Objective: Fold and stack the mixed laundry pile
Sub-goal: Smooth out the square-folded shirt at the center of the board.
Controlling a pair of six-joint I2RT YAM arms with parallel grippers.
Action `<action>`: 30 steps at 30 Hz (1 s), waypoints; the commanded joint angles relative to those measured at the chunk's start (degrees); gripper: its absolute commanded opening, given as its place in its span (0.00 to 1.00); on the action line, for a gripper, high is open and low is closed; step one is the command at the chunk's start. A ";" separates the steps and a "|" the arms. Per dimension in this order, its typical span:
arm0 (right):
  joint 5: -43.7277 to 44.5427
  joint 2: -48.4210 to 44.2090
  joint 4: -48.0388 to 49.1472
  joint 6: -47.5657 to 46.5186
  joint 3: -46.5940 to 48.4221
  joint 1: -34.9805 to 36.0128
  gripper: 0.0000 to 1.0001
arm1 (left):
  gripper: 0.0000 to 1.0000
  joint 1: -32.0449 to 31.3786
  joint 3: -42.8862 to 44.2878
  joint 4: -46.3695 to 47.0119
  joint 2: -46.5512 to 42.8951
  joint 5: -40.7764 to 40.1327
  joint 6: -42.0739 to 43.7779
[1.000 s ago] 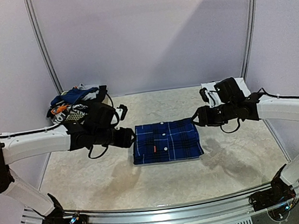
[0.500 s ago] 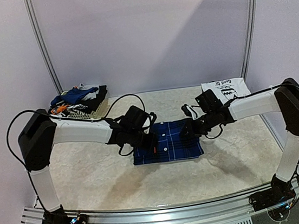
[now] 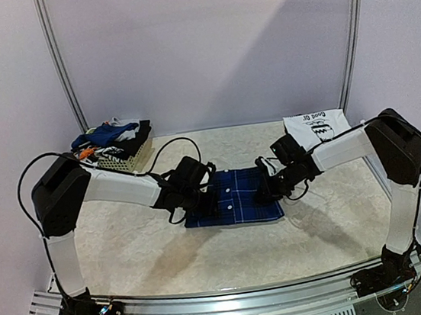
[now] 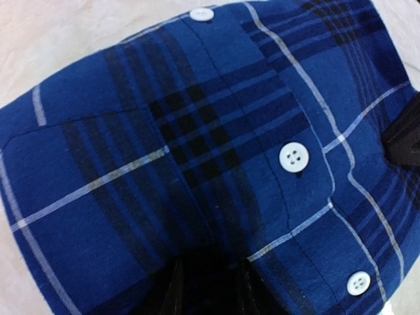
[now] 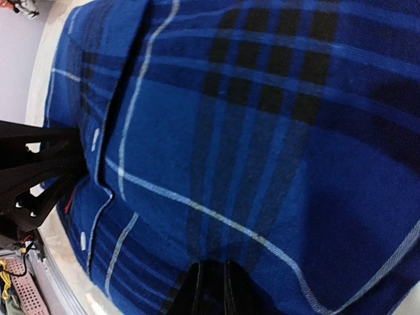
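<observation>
Top external view: the plaid shirt [image 3: 233, 197] lies folded into a flat rectangle at the middle of the table [image 3: 207, 258]. The left gripper [image 3: 210, 201] rests on top just inside its 9 o'clock edge and the right gripper [image 3: 265, 190] just inside its 3 o'clock edge, both arms reaching low and inward. This opposed placement suits lifting or folding the piece evenly. The remaining laundry pile [image 3: 108, 135] sits in the white basket [image 3: 122, 160] at 10 o'clock from the shirt. A folded white printed garment [image 3: 314, 125] lies at 2 o'clock, well apart, probably marking the stack site.

Left wrist view: the dark fingers sit at 6 o'clock, down on the shirt's face. Cloth bulges above them, buttons facing up. Judged part open on fabric.

Right wrist view: the fingers at 6 o'clock stand nearly together, down on the plaid shirt's face. The opposite arm's gripper shows at 9 o'clock.
</observation>
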 commanded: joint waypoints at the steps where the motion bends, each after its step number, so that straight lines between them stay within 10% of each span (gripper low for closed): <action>1: -3.70 -4.46 -4.42 -2.08 3.02 0.77 0.15 | 0.30 -0.49 -0.91 -6.08 -4.72 -3.24 1.56; 30: -13.81 20.95 -17.82 -11.39 34.74 -4.39 0.17 | 0.33 -3.41 -8.84 -6.73 -7.23 -11.35 0.52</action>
